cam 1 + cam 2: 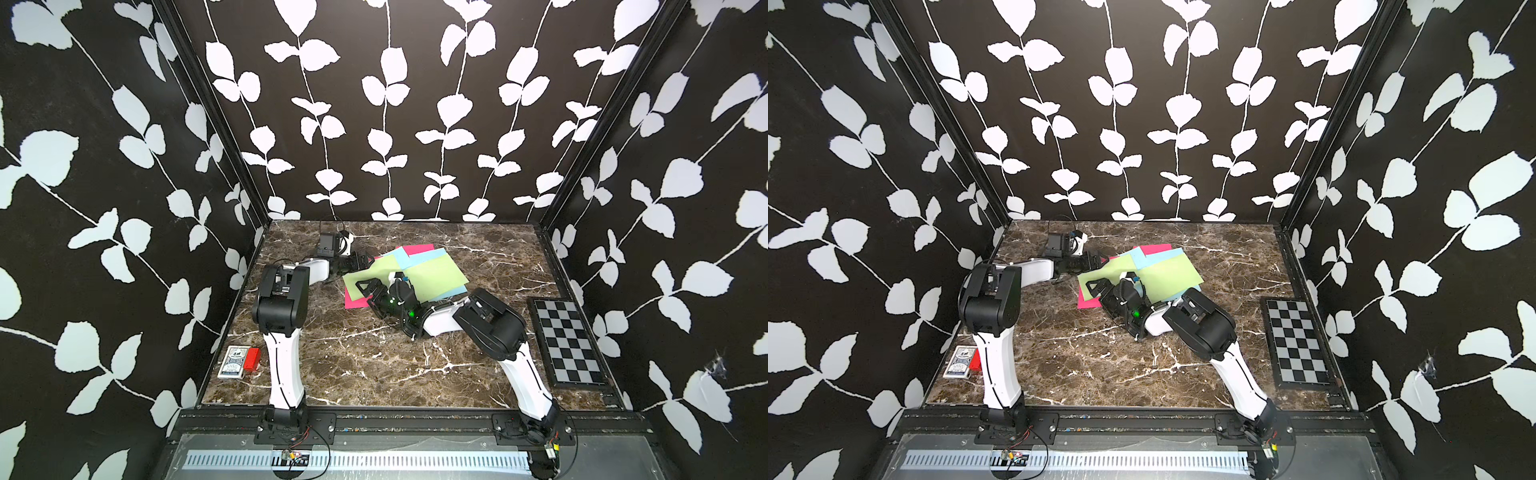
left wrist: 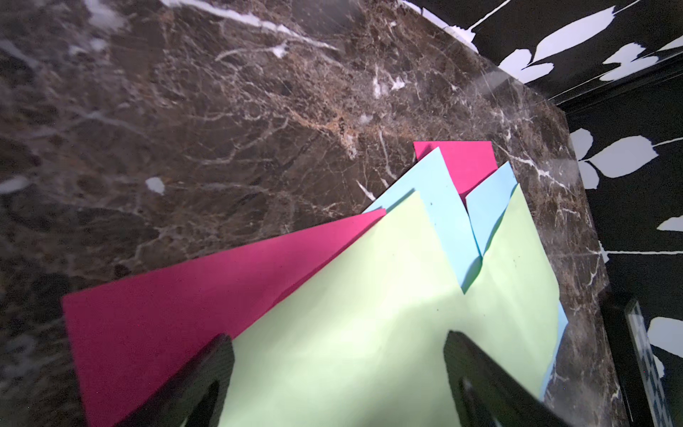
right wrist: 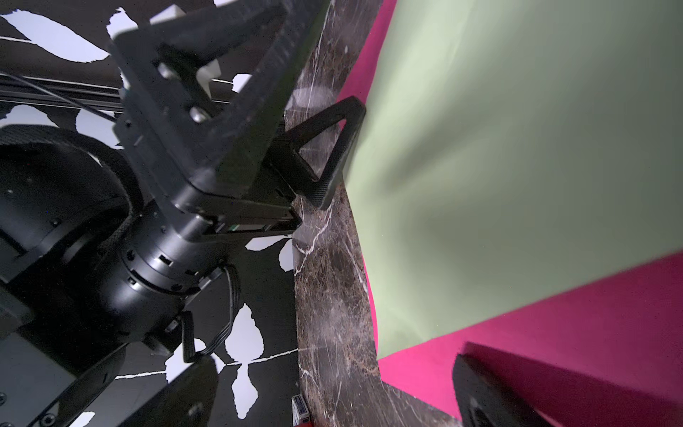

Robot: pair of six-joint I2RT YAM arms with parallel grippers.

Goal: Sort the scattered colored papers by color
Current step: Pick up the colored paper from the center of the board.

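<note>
Left gripper [image 2: 338,338] jaws wide, straddling a green sheet [image 2: 369,314] — nothing clamped. Right gripper [image 3: 332,364] wide too, over a magenta sheet [image 3: 554,332] edge.

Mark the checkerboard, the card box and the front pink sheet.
checkerboard [image 1: 567,340]: in a top view, middle of its squares.
card box [image 1: 232,362]: in a top view, its patterned face.
front pink sheet [image 1: 353,303]: in a top view, the bare near corner that shows below the green.
</note>
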